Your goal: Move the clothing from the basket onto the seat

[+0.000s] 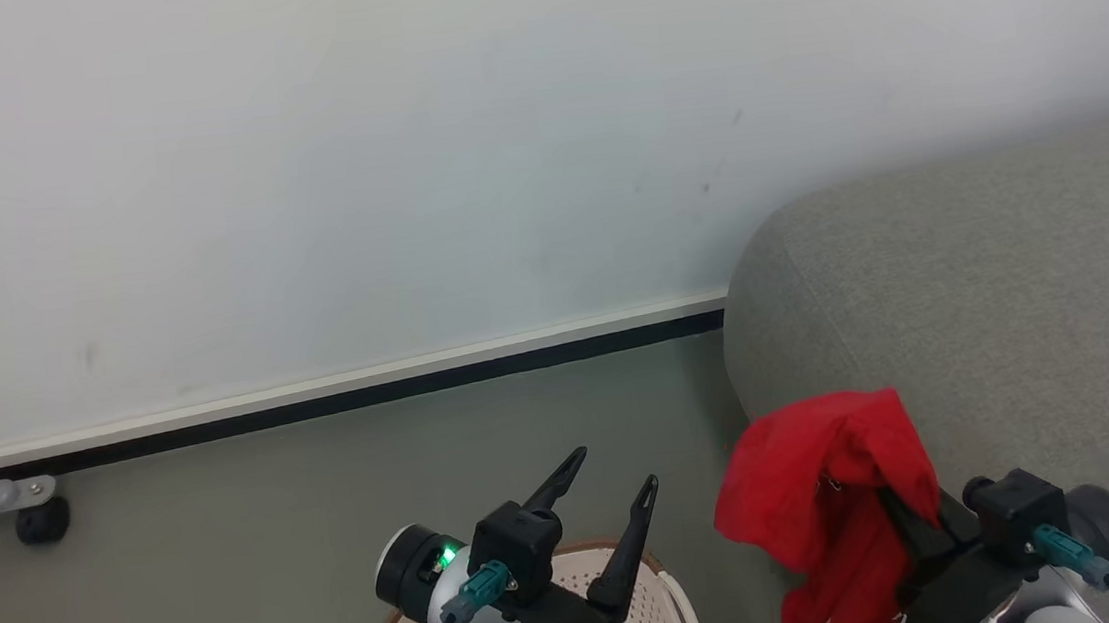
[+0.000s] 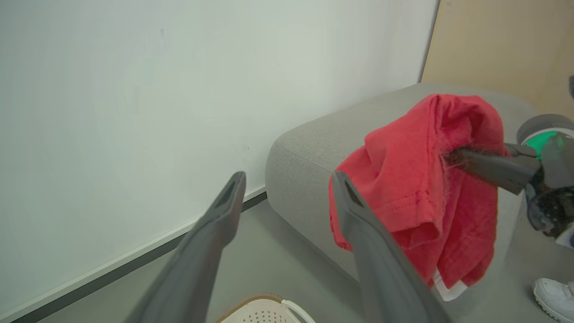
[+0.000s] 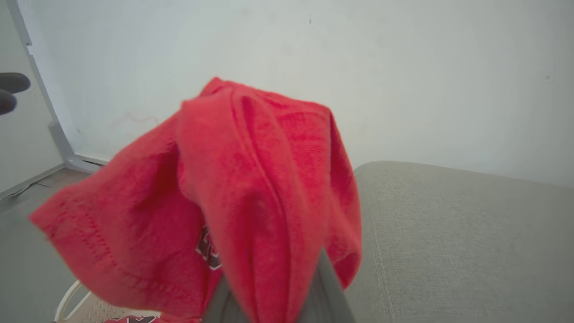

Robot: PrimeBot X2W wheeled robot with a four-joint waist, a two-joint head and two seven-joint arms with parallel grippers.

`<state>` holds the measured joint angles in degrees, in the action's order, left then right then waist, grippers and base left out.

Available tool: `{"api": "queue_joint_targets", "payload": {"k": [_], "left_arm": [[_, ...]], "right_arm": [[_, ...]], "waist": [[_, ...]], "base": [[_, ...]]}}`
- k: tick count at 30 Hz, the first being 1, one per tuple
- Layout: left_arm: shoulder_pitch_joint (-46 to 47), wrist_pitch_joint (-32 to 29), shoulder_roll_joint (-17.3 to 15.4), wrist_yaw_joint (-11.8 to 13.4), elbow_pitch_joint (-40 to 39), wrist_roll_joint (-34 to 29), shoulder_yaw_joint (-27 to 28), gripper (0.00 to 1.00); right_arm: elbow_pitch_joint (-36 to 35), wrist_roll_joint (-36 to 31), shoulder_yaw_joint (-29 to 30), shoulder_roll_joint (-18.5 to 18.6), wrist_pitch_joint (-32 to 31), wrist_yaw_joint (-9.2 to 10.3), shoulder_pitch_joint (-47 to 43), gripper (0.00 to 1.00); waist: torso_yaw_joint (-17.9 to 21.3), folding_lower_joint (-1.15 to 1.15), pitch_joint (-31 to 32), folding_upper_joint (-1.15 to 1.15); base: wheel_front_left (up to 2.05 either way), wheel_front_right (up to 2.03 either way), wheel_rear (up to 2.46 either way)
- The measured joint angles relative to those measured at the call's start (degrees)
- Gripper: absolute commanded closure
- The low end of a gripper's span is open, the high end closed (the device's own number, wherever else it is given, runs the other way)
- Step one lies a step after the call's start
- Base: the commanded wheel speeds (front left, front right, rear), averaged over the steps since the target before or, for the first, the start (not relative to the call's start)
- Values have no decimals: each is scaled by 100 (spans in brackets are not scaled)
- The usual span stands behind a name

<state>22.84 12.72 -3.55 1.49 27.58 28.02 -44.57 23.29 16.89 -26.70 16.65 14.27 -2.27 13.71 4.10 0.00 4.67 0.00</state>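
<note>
A red jersey (image 1: 832,498) hangs bunched over my right gripper (image 1: 890,501), which is shut on it at the lower right, in front of the grey sofa seat (image 1: 995,293). The same jersey (image 2: 426,188) shows in the left wrist view, draped on the right gripper's fingers (image 2: 489,166), and the jersey (image 3: 251,202) covers the middle of the right wrist view, a dark print on its lower part. My left gripper (image 1: 615,477) stands open and empty above the cream perforated basket (image 1: 659,583), to the left of the jersey. The part of the basket (image 3: 76,300) in view looks empty.
A white wall with a dark skirting line (image 1: 322,402) runs behind the grey floor. A grey leg on a black castor (image 1: 41,519) stands at the far left. A white shoe (image 2: 554,294) rests on the floor by the sofa (image 2: 314,148).
</note>
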Motion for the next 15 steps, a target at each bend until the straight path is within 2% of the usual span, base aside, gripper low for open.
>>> {"api": "queue_joint_targets", "payload": {"k": [5, 15], "left_arm": [[-20, 26, 21, -3, 15, -1, -80, 0], [-101, 57, 49, -49, 85, -22, -336, 0]], "right_arm": [[-304, 84, 151, 108, 1, 183, -365, 100], [-703, 201, 414, 319, 1, 415, -967, 100]], "waist": [[248, 0, -43, 0], [631, 0, -176, 0]], "base": [[0, 0, 0], [0, 0, 0]]}}
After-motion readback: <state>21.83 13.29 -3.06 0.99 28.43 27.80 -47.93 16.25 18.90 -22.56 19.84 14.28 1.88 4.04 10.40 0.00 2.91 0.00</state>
